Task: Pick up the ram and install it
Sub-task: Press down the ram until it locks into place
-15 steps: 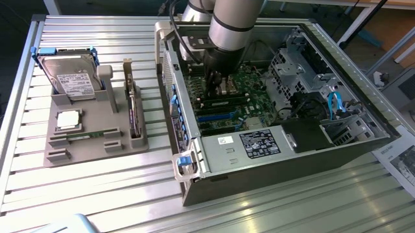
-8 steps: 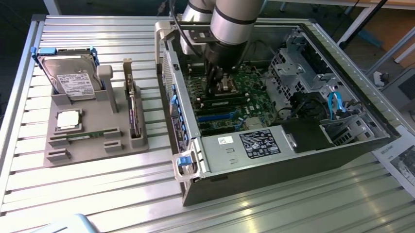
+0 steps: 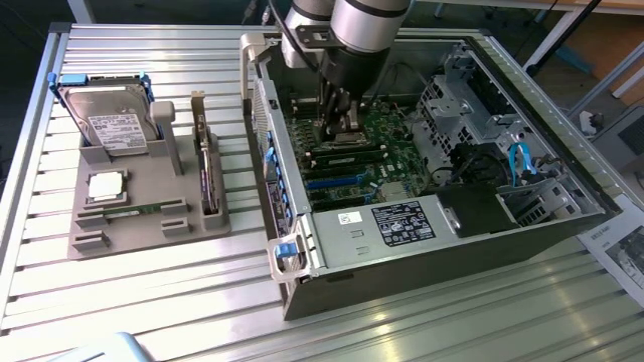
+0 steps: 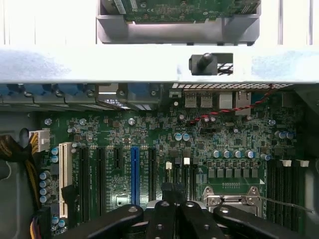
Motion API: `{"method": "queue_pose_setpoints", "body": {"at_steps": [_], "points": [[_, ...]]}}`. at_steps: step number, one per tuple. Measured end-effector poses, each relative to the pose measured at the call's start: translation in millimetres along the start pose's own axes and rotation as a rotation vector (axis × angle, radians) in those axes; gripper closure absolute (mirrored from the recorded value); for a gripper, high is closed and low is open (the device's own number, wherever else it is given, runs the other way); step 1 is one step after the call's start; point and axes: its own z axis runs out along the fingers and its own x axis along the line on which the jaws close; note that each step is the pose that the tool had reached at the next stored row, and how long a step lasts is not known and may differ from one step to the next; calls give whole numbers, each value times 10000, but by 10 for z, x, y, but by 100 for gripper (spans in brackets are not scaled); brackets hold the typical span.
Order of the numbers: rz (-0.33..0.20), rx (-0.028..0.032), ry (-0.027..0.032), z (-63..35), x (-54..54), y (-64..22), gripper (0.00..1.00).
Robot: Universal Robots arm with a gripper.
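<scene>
A ram (image 3: 134,210), a thin green stick, lies flat in a front slot of the grey holder (image 3: 151,230) at the exterior view's left. My gripper (image 3: 340,127) is far from it, down inside the open computer case (image 3: 423,241), just above the green motherboard (image 4: 149,134) near the metal processor socket (image 4: 234,196). In the wrist view its black fingers (image 4: 164,214) are pressed together, so the gripper (image 4: 172,201) is shut. Whether anything thin sits between them I cannot tell. Empty black memory slots (image 4: 284,189) with pale clips run beside the socket.
The holder also carries a hard drive (image 3: 111,121), a square silver chip (image 3: 105,185) and an upright card (image 3: 207,173). Case walls, the drive cage (image 3: 463,105), cables (image 3: 518,162) and the power supply (image 3: 403,222) surround the gripper. A blue slot (image 4: 134,169) and white slot (image 4: 64,172) lie on the board.
</scene>
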Motion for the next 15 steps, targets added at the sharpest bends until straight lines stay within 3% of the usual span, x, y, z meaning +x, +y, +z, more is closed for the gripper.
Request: {"method": "queue_pose_setpoints", "body": {"at_steps": [3, 6, 15], "points": [[0, -28, -1, -77, -1, 0, 90], [-1, -29, -1, -78, -1, -5, 90], [-1, -32, -1, -84, -1, -215, 90]]}}
